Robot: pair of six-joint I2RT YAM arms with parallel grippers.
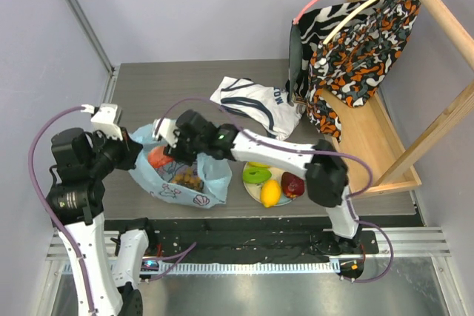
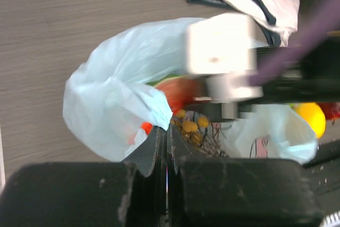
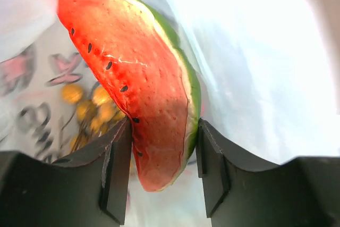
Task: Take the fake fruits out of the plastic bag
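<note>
We are clamping our right gripper point(image 3: 164, 171) on the watermelon slice point(image 3: 138, 83) inside the plastic bag point(image 1: 211, 179), our left gripper point(image 2: 166, 142) pinching its rim. The lemon point(image 1: 270, 193), apple point(image 1: 292, 184) and green piece point(image 1: 257, 175) are lying outside. The grape bunch point(image 2: 191, 126) and perhaps an orange piece point(image 2: 146, 127) are waiting inside.

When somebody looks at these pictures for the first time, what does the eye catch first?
The red watermelon slice stands out most: the right hand clamps it between its fingers, inside the light-blue plastic bag. The left hand pinches the bag's edge. To the right of the bag, a yellow lemon and a red apple already lie outside it.
</note>
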